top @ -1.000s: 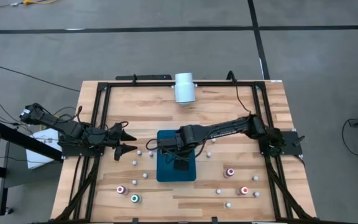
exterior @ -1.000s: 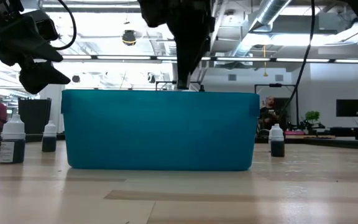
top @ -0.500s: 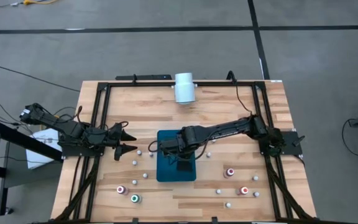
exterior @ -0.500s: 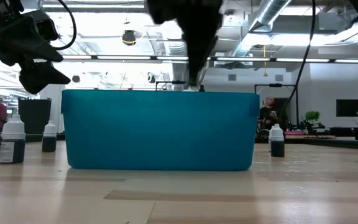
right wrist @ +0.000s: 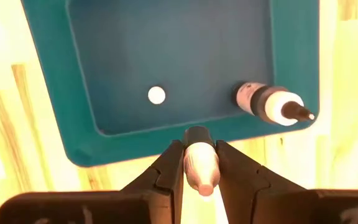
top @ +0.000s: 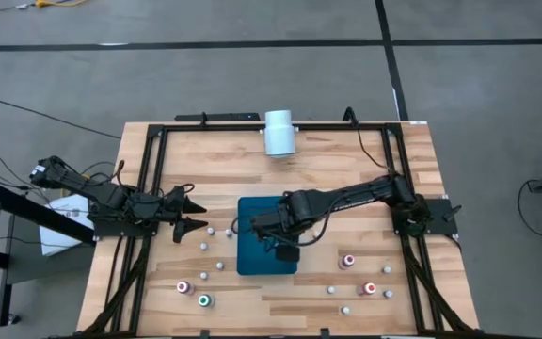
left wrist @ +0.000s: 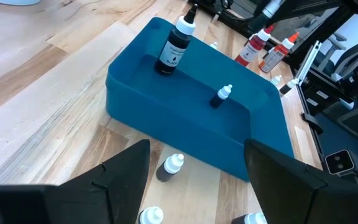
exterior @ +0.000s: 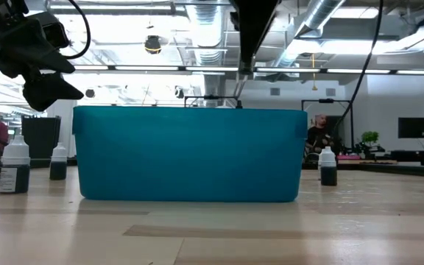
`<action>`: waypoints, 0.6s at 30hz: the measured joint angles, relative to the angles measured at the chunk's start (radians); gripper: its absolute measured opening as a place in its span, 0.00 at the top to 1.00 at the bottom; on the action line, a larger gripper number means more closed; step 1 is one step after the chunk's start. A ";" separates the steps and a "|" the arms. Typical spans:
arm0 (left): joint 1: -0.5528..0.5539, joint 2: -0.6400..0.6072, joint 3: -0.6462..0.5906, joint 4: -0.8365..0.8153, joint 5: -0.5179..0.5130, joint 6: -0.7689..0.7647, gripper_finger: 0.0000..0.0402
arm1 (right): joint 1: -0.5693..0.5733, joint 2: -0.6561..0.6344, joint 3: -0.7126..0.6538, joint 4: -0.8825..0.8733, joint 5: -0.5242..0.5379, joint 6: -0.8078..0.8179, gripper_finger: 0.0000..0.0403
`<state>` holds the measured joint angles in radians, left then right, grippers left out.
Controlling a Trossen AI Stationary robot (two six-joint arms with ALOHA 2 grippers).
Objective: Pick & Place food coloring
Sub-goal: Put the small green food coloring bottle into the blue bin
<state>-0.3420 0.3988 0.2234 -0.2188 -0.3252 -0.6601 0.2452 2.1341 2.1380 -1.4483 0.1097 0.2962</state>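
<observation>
While the wide wooden table (top: 346,160) carries everything, the largest thing of the task is the deep teal rectangular plastic tray (top: 250,259) in its middle. Two bottles stand upright inside it: a tall dark bottle with a white neck and black tip (left wrist: 174,45) near one end wall, and a much smaller white-capped dropper bottle (left wrist: 222,96) close to the middle.

The right gripper (right wrist: 194,163) hangs over the tray near one of its long walls, and its two dark fingers (right wrist: 168,167) are clamped together on a small food coloring bottle with a dark body and a whitish cap (right wrist: 199,163). The left gripper (top: 188,213) waits beside the left frame rail, its fingers spread wide and holding nothing.

In my judgement the step in hand is to carry this bottle out of the tray to the table. To do it well, the gripper should move on outward, past the rim, so the bottle is fully over the bare table, and apart from the bottles standing there. It should go down low before the fingers part, because such a narrow bottle falls over easily.

The long axis of the held bottle lies along the fingers, nearly vertical, but which end points down I cannot tell surely. Many other small bottles (top: 204,300) stand scattered on the table around the tray.
</observation>
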 joint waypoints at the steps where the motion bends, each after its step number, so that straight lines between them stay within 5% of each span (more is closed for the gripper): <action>1: 0.000 0.000 0.000 0.000 0.000 0.000 0.37 | 0.002 -0.007 -0.001 -0.004 0.004 0.000 0.82; 9: 0.000 0.000 0.000 0.000 0.001 0.000 0.37 | -0.006 -0.102 -0.035 0.004 0.034 0.003 0.82; 18: 0.000 0.000 0.000 0.001 0.001 -0.003 0.37 | -0.012 -0.313 -0.379 0.154 0.030 0.121 0.82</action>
<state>-0.3420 0.3988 0.2234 -0.2178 -0.3241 -0.6632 0.2331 1.8211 1.7585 -1.2942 0.1402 0.4175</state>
